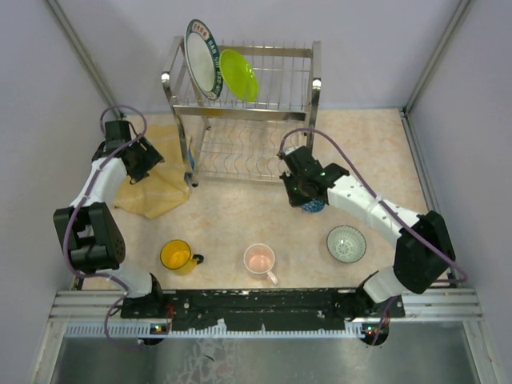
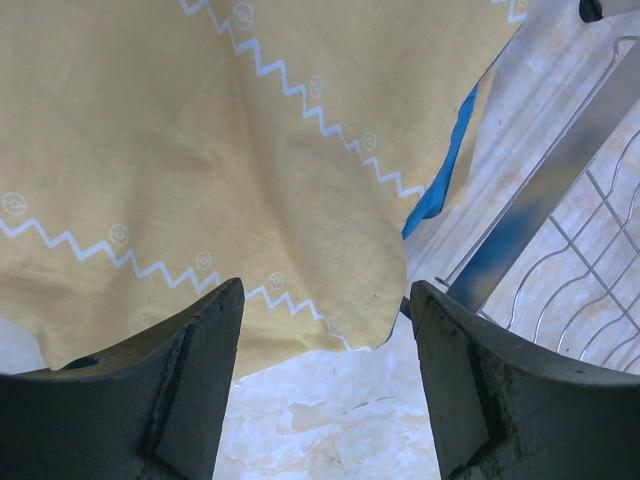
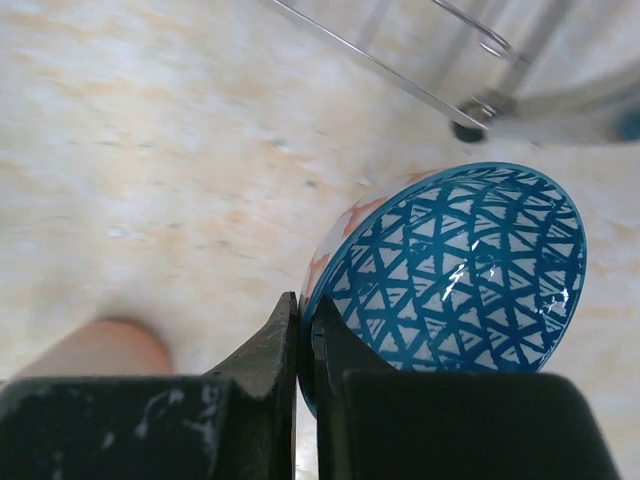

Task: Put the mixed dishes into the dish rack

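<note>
The steel dish rack (image 1: pixel 304 104) stands at the back; the white plate with dark patterned rim (image 1: pixel 201 59) and the lime-green plate (image 1: pixel 239 74) stand upright in its upper tier. My right gripper (image 3: pixel 305 325) is shut on the rim of the blue patterned bowl (image 3: pixel 470 265), held tilted above the table just right of the rack's front; it also shows in the top view (image 1: pixel 313 206). My left gripper (image 2: pixel 325 345) is open and empty over the yellow cloth's edge. The grey-green bowl (image 1: pixel 346 243), pale pink mug (image 1: pixel 260 259) and yellow mug (image 1: pixel 176 255) sit near the front.
The yellow patterned cloth (image 1: pixel 156 188) lies left of the rack, partly under its left post (image 2: pixel 545 195). The rack's lower wire shelf (image 1: pixel 236 156) is behind the right gripper. Grey walls close the left, right and back.
</note>
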`<state>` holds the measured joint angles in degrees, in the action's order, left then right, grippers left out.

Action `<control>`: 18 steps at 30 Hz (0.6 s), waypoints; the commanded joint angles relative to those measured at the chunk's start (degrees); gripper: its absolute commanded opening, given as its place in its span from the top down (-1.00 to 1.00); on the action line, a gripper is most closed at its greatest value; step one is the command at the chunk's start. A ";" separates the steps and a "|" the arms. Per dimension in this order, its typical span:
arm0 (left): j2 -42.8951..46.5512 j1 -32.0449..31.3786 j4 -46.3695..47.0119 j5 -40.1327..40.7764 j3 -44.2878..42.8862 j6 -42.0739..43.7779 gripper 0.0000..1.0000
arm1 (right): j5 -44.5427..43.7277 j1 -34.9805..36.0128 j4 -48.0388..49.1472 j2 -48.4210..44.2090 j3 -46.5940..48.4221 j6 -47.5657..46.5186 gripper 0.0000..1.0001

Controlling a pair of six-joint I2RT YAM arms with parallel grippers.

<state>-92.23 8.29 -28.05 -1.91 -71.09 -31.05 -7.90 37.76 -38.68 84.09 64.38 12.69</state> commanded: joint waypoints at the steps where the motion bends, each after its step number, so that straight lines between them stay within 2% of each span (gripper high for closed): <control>1: 2.61 0.24 1.17 -0.44 -0.03 0.08 -0.47 | 15.65 0.65 -0.56 -1.42 6.87 2.86 1.00; 10: 2.80 0.23 0.04 -0.12 -2.18 1.22 -0.47 | 37.08 0.63 8.89 1.86 8.54 13.18 1.00; 18: 2.94 0.27 -0.07 -0.15 -2.71 1.66 -0.47 | 46.71 0.57 23.53 4.59 5.16 25.23 1.00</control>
<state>-91.35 8.29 -28.34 -1.93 -71.79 -30.28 30.11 38.09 -27.27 87.85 69.21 29.82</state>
